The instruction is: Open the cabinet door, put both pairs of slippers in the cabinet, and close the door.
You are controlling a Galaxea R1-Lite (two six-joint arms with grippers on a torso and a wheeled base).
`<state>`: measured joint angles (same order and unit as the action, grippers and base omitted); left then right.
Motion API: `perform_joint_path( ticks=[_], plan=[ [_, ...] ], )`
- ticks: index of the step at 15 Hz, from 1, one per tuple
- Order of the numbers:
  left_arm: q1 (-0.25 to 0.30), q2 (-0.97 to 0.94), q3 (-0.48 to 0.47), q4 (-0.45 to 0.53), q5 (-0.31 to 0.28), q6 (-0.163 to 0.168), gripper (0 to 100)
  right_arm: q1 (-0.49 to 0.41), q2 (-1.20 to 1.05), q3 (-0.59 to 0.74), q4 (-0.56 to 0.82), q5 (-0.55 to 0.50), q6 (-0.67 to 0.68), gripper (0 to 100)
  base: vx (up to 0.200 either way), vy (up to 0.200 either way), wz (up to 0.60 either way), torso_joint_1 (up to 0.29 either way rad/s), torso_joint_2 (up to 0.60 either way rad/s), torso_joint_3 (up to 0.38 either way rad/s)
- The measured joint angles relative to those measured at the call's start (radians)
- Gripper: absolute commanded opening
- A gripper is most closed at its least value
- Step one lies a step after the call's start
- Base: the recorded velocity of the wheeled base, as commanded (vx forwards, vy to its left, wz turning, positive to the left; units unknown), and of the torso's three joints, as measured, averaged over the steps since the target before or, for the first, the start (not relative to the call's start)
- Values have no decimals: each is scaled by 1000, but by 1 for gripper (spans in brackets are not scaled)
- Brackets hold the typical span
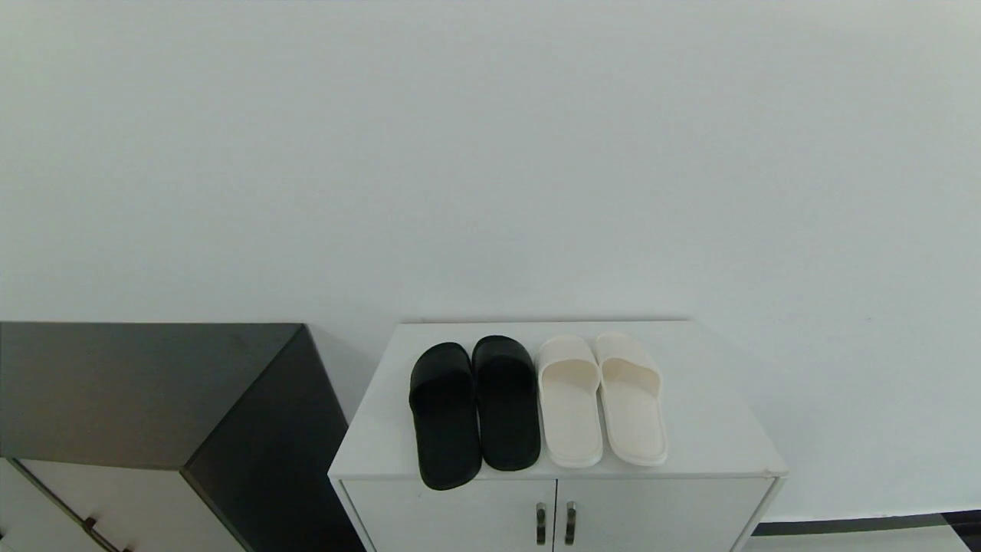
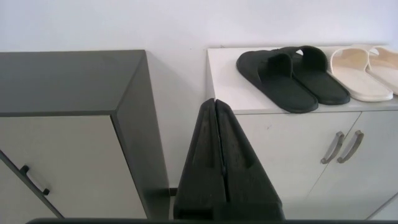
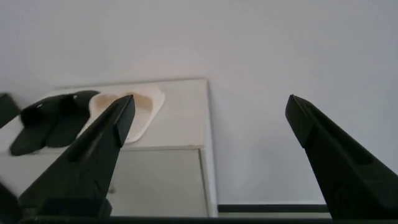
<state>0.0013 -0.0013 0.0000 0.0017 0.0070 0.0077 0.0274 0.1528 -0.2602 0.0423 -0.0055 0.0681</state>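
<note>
Dark cabinet [image 1: 138,391] ahead-left of my left claw [image 2: 216,106]; narrow gap between it and white cabinet [image 1: 720,429]. White cabinet ahead of both claws, doors [image 1: 460,514] shut, inside hidden, lower part cut off in head view. Bare top either side of slippers; open wall [image 1: 490,153] past its right edge, ahead of my right claw [image 3: 211,102]. Black slippers [image 1: 475,406] and white slippers [image 1: 599,406] side by side on top, toes to wall, one black heel at front edge. Handles [image 1: 570,523] close together at door seam. Left claw clenched; right claw spread wide.

Black slippers [image 1: 474,404], cream slippers [image 1: 602,399] atop shut cabinet [image 1: 690,414]
</note>
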Motion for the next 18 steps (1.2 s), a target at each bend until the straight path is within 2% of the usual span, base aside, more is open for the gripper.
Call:
perform_joint_path(
  ticks=[2,4,5,8,12,15,18],
  plan=[
    [0,0,0,0,0,2,0,37,166,-47,-44,46,20,100,0,0,0,0,0,0],
    [0,0,0,0,0,6,0,111,384,-49,-185,62,64,100,0,0,0,0,0,0],
    [0,0,0,0,0,6,0,163,493,-49,-258,38,84,100,0,0,0,0,0,0],
    [0,0,0,0,0,6,0,427,791,-107,-413,-155,124,100,0,0,0,0,0,0],
    [0,0,0,0,-1,6,0,672,1113,-255,-478,-394,177,100,0,0,0,0,0,0],
    [0,0,0,0,-1,5,0,765,1340,-356,-593,-478,220,100,0,0,0,0,0,0],
    [0,0,0,0,-1,5,0,789,1548,-427,-749,-543,230,100,0,0,0,0,0,0]
  ],
)
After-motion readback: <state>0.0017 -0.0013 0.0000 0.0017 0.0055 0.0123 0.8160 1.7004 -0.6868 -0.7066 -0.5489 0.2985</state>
